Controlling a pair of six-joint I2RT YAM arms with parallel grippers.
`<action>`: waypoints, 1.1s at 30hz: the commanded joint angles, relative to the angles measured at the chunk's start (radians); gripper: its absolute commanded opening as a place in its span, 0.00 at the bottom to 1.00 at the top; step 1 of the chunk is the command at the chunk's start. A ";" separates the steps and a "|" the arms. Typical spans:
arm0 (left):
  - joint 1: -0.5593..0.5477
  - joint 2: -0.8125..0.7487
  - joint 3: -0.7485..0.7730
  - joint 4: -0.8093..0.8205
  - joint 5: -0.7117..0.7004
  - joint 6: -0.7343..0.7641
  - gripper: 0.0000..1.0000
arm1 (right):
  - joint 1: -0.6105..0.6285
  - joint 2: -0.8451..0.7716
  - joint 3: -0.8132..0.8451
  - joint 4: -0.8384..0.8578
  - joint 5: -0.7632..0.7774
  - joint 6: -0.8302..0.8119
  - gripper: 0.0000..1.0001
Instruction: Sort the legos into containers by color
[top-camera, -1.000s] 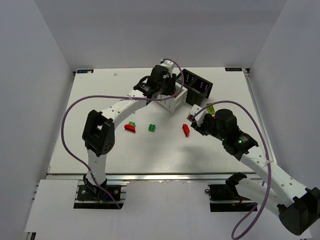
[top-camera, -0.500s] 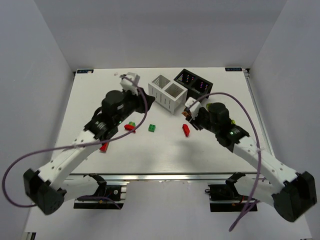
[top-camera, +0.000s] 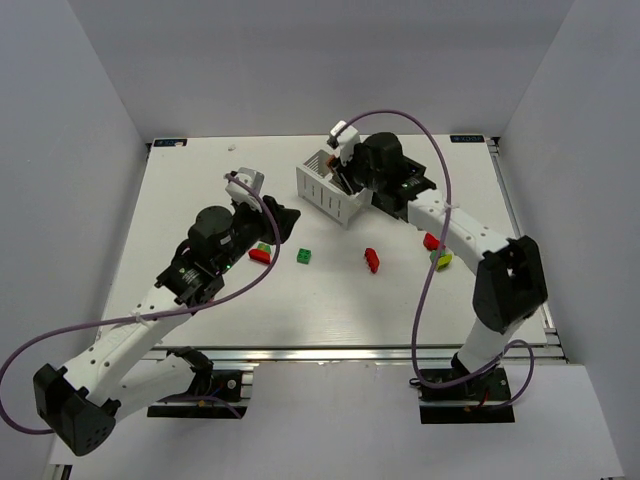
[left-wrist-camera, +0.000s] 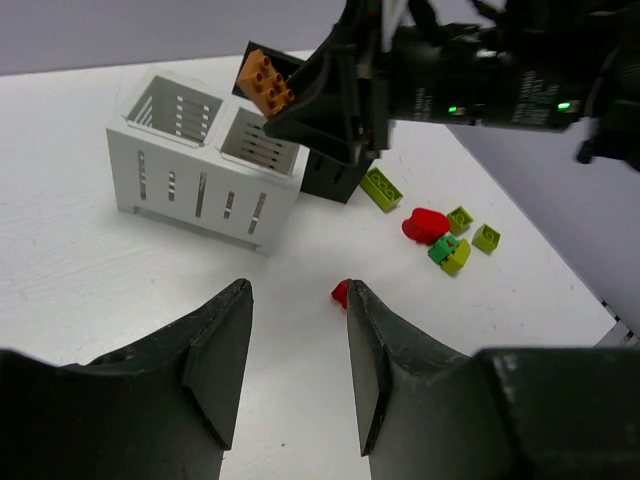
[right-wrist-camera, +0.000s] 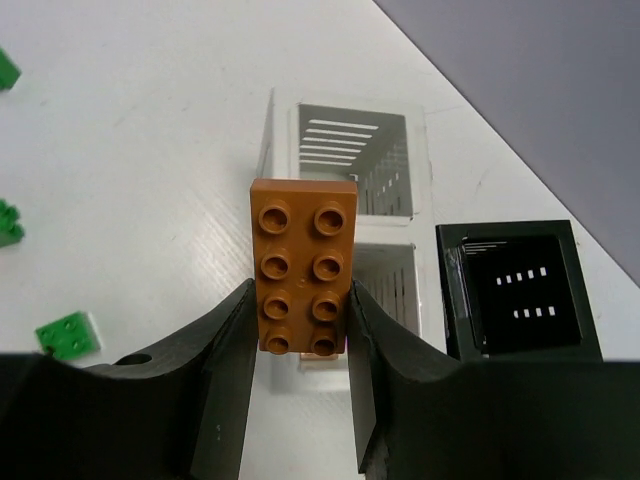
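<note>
Right gripper (right-wrist-camera: 300, 325) pinches a flat orange plate (right-wrist-camera: 303, 262) (eight round studs).

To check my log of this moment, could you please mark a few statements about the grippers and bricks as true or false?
1. The right gripper is shut on the orange plate. True.
2. The left gripper holds a brick. False: it is open and empty.
3. The orange plate lies in the black bin. False: it is held in the air near the white bin.
4. A dark green brick lies on the table. True.
</note>
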 joint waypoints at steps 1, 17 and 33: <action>0.002 -0.032 0.009 0.019 -0.037 -0.001 0.53 | -0.030 0.076 0.095 0.038 0.012 0.075 0.00; 0.002 -0.038 0.004 0.022 -0.049 0.009 0.54 | -0.162 0.159 0.069 0.125 -0.174 0.252 0.00; 0.002 -0.045 0.004 0.022 -0.037 0.014 0.54 | -0.162 0.211 0.084 0.111 -0.200 0.256 0.37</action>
